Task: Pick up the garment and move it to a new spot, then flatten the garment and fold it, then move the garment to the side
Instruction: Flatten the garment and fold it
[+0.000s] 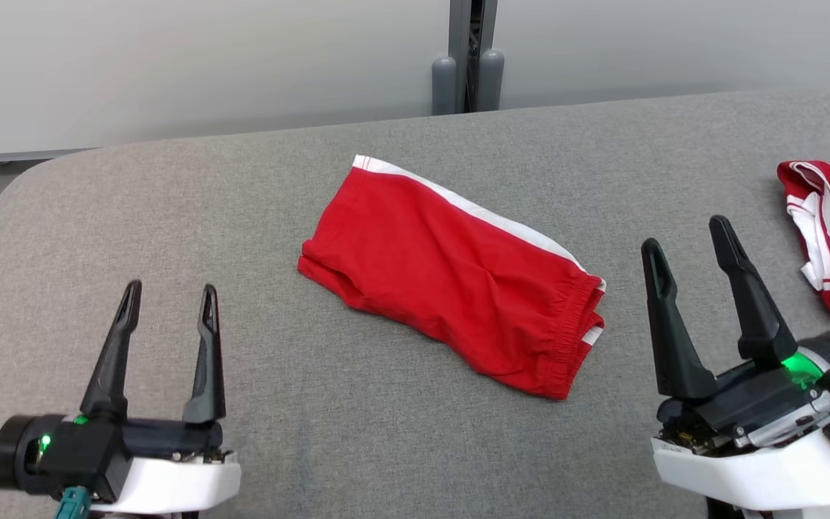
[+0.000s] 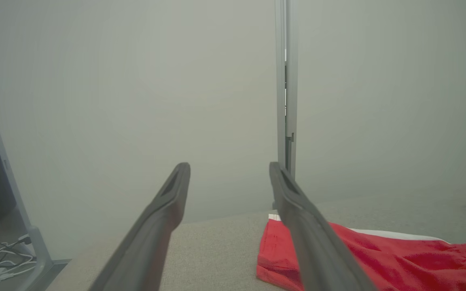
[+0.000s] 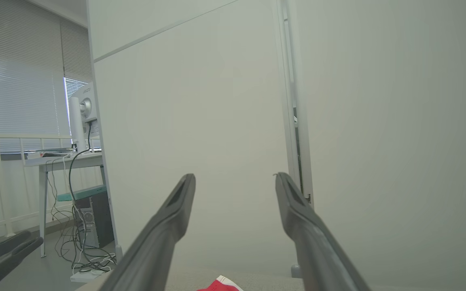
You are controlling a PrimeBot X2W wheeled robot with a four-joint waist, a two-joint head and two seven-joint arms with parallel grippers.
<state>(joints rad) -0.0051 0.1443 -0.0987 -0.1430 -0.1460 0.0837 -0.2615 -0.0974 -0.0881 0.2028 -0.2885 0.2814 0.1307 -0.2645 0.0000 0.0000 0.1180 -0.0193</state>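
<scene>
While the red shorts lie mid-way across the counter, leg over leg and fairly flat, I judge the folding possibly done and the sideways move left. My left tool and right tool hover near the front edge, fingers spread, holding nothing.

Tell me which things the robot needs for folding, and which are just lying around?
For the job: red shorts, left pincer and right pincer (both open), grey table.
Just lying about: red-and-white garment bunched at the table's right edge, grey posts behind.
</scene>
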